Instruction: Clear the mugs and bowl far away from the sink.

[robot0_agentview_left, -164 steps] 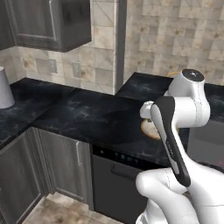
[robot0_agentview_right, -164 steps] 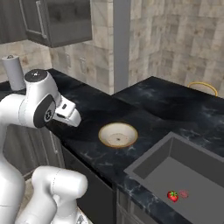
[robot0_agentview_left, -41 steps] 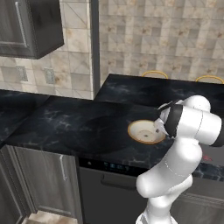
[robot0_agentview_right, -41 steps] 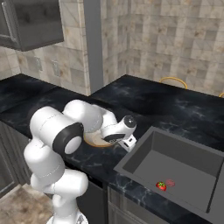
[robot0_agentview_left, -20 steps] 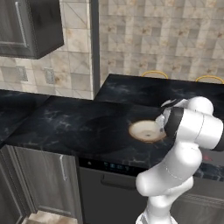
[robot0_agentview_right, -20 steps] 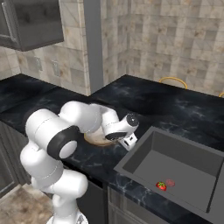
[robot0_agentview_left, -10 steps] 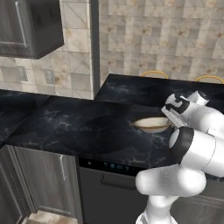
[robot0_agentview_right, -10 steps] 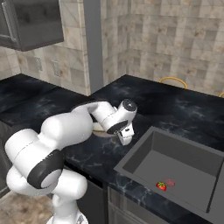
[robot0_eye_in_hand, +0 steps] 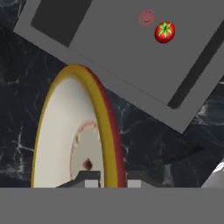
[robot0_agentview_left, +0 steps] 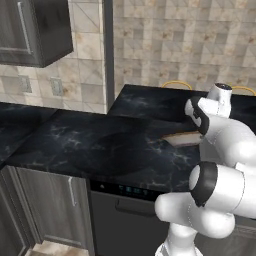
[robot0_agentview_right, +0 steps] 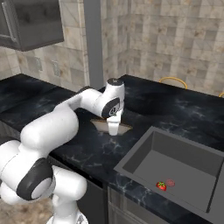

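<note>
My gripper [robot0_agentview_right: 113, 127] is shut on the rim of the bowl [robot0_agentview_right: 101, 125], a wide cream bowl with a tan-orange rim. The bowl hangs tilted just above the dark counter, left of the sink [robot0_agentview_right: 178, 162]. From the left base view the bowl [robot0_agentview_left: 180, 139] shows edge-on beside the white hand. Along the hand view the bowl [robot0_eye_in_hand: 70, 135] stands on edge, its rim pinched between the gripper [robot0_eye_in_hand: 109, 181] fingertips, and the sink [robot0_eye_in_hand: 127, 39] lies beyond it. The mugs are out of view.
A small red fruit [robot0_agentview_right: 161, 185] lies in the sink basin, also the fruit [robot0_eye_in_hand: 165, 32] in the hand view. Two yellow curved chair backs [robot0_agentview_left: 176, 84] rise behind the far counter edge. A dark upper cabinet [robot0_agentview_left: 35, 30] hangs at the left.
The gripper has closed on the bowl's rim and the hand has risen and turned, tilting the bowl up off the counter onto its edge.
</note>
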Robot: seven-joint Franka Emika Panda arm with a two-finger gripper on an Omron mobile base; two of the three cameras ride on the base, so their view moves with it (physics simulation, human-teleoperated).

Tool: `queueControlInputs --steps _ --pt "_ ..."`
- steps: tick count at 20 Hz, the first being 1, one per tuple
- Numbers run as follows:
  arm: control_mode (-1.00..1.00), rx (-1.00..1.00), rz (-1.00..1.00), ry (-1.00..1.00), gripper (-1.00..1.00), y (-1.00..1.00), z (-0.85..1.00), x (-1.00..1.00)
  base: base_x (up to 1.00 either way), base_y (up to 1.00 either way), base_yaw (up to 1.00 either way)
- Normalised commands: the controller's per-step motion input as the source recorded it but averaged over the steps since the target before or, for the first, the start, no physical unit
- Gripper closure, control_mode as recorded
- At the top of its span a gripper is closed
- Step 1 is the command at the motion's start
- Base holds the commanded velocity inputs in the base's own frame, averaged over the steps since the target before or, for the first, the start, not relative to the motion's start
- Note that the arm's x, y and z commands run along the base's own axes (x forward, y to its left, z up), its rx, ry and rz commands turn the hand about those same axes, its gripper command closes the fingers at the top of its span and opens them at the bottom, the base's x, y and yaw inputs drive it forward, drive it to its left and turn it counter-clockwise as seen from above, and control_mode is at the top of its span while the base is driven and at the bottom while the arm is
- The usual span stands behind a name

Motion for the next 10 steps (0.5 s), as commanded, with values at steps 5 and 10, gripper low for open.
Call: queueControlInputs --steps 5,10 --pt "-1.00 0.00 -0.20 0.02 1.00 0.06 0.52 -0.40 0.00 0.00 0.00" --pt "-1.00 0.00 0.01 -0.04 1.00 0.03 0.40 -0.58 0.00 0.00 0.00"
